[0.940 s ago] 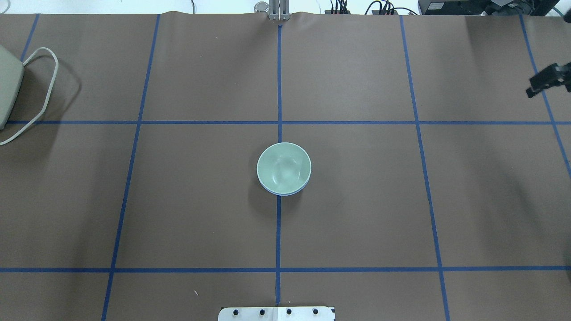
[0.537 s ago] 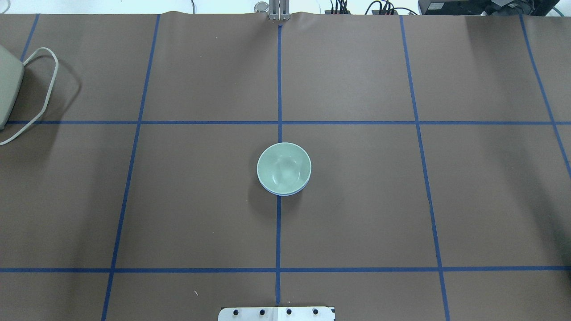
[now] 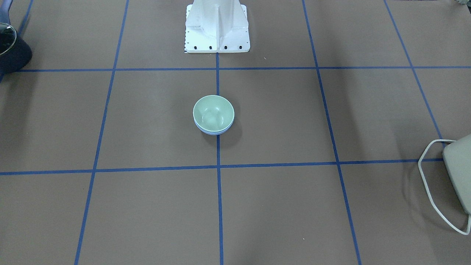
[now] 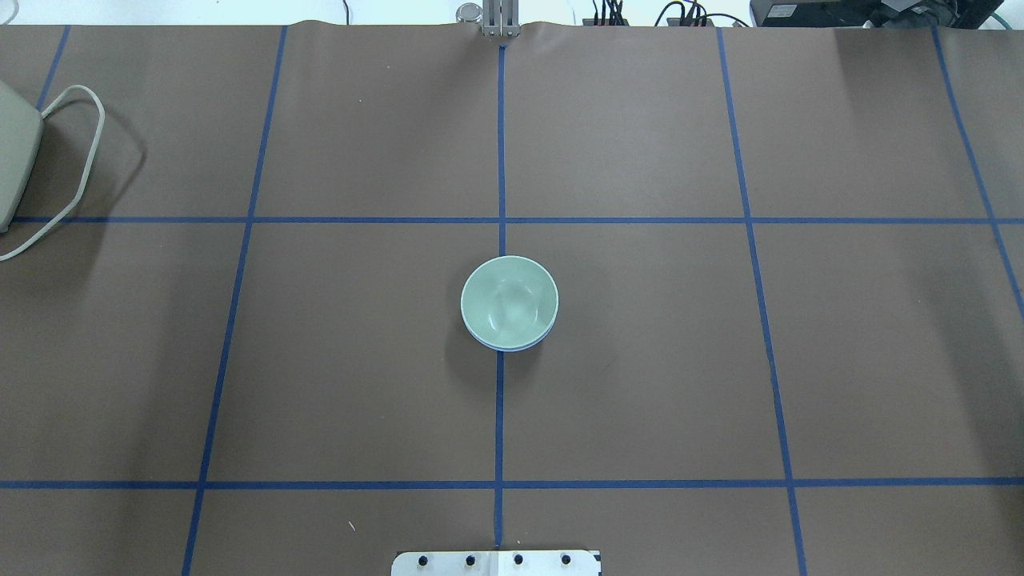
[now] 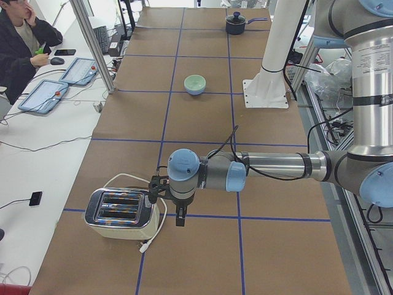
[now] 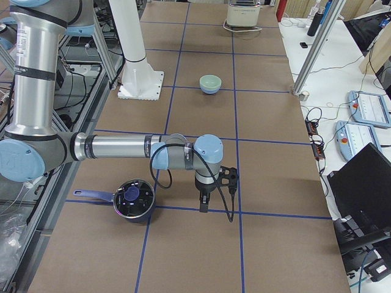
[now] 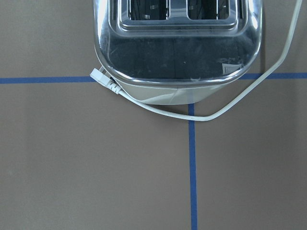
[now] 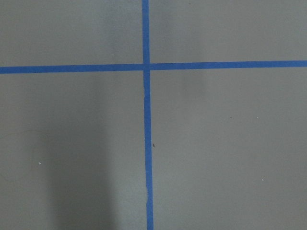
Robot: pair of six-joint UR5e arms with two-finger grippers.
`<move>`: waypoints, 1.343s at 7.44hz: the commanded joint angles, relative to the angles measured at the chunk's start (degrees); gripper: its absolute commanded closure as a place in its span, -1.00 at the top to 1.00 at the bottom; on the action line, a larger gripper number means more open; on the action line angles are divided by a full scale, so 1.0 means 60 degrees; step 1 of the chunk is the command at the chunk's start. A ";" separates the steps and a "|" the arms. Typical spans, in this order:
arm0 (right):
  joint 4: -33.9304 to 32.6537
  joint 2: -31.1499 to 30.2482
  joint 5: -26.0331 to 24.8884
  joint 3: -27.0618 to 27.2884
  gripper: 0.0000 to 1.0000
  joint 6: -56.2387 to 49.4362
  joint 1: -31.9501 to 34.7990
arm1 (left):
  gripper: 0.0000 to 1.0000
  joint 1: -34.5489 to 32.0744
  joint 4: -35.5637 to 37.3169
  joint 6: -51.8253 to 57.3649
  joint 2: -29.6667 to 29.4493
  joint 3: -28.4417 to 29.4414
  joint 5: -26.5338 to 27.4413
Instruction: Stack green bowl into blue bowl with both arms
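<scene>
The green bowl (image 4: 509,298) sits nested inside the blue bowl (image 4: 506,346) at the table's middle; only a thin blue rim shows under it. The stack also shows in the front view, green bowl (image 3: 213,111) over blue bowl (image 3: 213,133). Neither gripper shows in the overhead or front view. The left gripper (image 5: 180,219) hangs over the table next to the toaster, far from the bowls. The right gripper (image 6: 203,204) hangs near the pot, also far from the bowls. I cannot tell whether either is open or shut. Neither wrist view shows fingers.
A toaster (image 5: 121,212) with a loose white cord (image 7: 158,108) stands at the table's left end. A black pot (image 6: 133,200) with a blue handle stands at the right end. The white pedestal (image 3: 217,25) is in front of the bowls. An operator (image 5: 21,46) sits at a side desk.
The right gripper, seen at the overhead view's right edge 0.9 s ago, has moved out of that view. The bowls have not moved.
</scene>
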 commanded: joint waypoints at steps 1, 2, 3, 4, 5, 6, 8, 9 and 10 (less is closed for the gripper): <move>0.0001 -0.0056 0.0067 0.0007 1.00 -0.0017 0.0036 | 0.98 0.0000 -0.0005 0.0000 0.0107 -0.0018 -0.0004; 0.0001 -0.0041 0.0082 -0.0008 1.00 -0.0017 0.0036 | 0.98 0.0000 -0.0020 0.0000 0.0108 -0.0019 -0.0004; 0.0001 -0.0041 0.0082 -0.0008 1.00 -0.0017 0.0036 | 0.98 0.0000 -0.0005 0.0000 0.0123 -0.0019 -0.0004; 0.0001 -0.0041 0.0082 0.0007 1.00 -0.0017 0.0036 | 0.98 0.0000 0.0009 0.0000 0.0137 -0.0019 -0.0004; 0.0016 -0.0041 0.0082 0.0007 1.00 -0.0017 0.0036 | 0.98 0.0000 0.0024 0.0000 0.0152 -0.0019 0.0011; 0.0016 -0.0041 0.0082 0.0007 1.00 -0.0017 0.0036 | 0.98 0.0000 0.0009 0.0000 0.0297 -0.0062 0.0011; 0.0016 -0.0041 0.0082 -0.0008 1.00 -0.0017 0.0022 | 0.98 0.0000 0.0024 0.0000 0.0473 -0.0208 0.0011; 0.0016 -0.0056 0.0082 -0.0022 1.00 -0.0017 0.0022 | 0.98 0.0000 0.0024 0.0000 0.0489 -0.0267 0.0011; 0.0016 -0.0056 0.0082 -0.0037 1.00 -0.0017 0.0022 | 0.98 0.0000 0.0024 0.0000 0.0489 -0.0282 0.0011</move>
